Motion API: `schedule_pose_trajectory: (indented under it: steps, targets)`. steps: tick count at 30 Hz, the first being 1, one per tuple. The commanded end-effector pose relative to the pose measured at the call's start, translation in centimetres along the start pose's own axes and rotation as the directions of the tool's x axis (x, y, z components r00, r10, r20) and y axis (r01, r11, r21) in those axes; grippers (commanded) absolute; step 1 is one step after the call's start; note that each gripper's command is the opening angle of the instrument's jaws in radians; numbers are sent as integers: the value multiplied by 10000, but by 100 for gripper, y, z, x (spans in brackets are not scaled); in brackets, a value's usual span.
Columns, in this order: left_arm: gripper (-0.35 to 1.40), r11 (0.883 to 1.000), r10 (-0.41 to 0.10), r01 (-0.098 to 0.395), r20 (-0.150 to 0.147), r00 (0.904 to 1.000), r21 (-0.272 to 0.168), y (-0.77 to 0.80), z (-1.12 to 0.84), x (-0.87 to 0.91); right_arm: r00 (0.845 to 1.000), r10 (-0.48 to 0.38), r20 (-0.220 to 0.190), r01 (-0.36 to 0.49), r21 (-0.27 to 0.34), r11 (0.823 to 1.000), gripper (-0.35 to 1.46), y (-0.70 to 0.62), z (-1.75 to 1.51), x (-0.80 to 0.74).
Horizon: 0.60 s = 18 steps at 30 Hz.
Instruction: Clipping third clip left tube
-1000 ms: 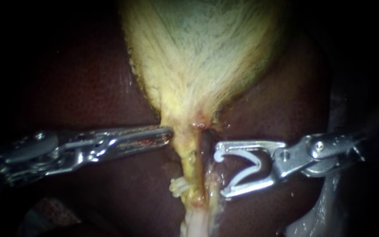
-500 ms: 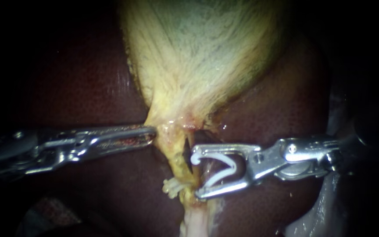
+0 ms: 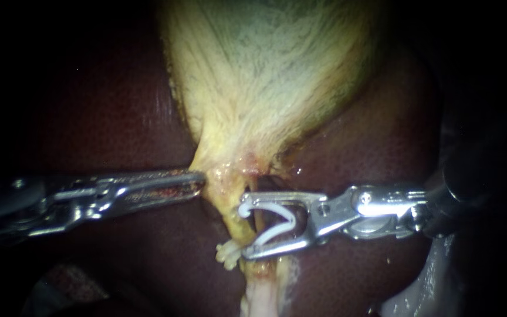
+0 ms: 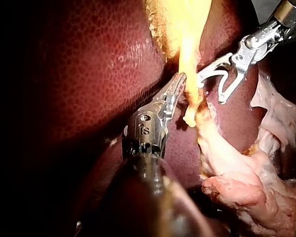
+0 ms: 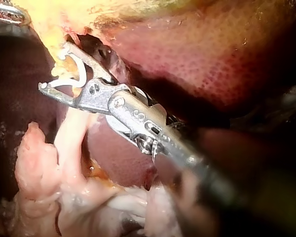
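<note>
Surgical bench. Dark red liver and yellow gallbladder lie lit at close range; slender metal left instrument and right instrument meet at the gallbladder's neck, the right carrying a white clip between its jaws.

Light is shining from the camera onto the middle of the endoscope view, making the gallbladder glow. The edges are fading into black. The liver is looking dim, with small wet glints. Bright glare is bouncing off the right instrument and its white clip. The left instrument is sitting half in shadow.
</note>
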Motion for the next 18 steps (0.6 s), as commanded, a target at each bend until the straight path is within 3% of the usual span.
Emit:
schedule_pose_trajectory:
  steps: [1, 10, 18]
  targets:
    - [0, 10000, -3, 3, 22, 10000, 3, -1, 0, 0, 10000, -13, 59, 13, -11, 10000, 59, 2, 0, -2]
    - [0, 10000, -27, 27, 99, 9999, -40, -9, -2, -2, 9989, -43, 460, 46, -82, 10000, 58, 11, 8, -14]
    - [0, 10000, -44, 44, 120, 9999, -12, -15, 0, -4, 9989, -60, 465, 68, -168, 9998, 59, 16, 27, -15]
